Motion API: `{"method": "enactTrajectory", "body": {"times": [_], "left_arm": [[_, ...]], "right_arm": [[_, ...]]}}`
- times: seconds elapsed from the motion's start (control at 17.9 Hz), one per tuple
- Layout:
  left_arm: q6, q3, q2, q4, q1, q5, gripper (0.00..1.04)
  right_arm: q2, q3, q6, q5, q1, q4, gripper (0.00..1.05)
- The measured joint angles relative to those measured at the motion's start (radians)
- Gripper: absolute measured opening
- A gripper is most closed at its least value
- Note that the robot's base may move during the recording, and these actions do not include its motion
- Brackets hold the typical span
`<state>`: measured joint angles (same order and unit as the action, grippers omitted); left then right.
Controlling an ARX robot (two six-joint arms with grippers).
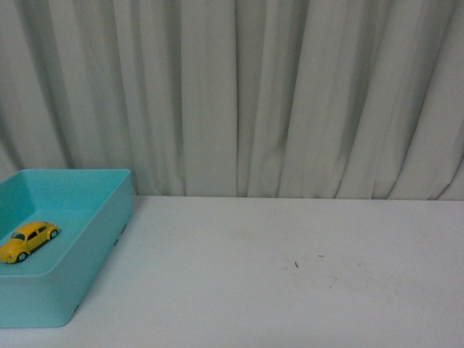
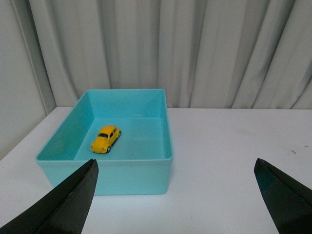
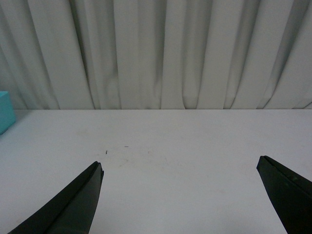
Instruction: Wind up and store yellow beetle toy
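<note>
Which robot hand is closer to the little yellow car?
Left. The left gripper faces the teal box holding the yellow beetle toy. The right gripper sees only the box's edge.

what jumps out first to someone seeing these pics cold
The small yellow toy car sits inside the turquoise bin at the table's left edge in the front view. The rest of the white table runs to a pale curtain. Both tools hang open, holding nothing.

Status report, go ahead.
Left gripper open, empty. Right gripper open, empty. Beetle on its wheels inside the teal bin. Nothing in the way.
</note>
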<state>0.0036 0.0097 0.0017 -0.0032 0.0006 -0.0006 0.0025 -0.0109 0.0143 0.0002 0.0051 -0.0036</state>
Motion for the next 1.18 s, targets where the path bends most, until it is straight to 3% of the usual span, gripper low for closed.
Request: {"method": "enactTrajectory", "body": {"times": [1.18], "left_arm": [[-0.001,0.000,0.000,0.000,0.000,-0.001,0.98]], "right_arm": [[0.000,0.000,0.000,0.000,0.000,0.000,0.98]]}}
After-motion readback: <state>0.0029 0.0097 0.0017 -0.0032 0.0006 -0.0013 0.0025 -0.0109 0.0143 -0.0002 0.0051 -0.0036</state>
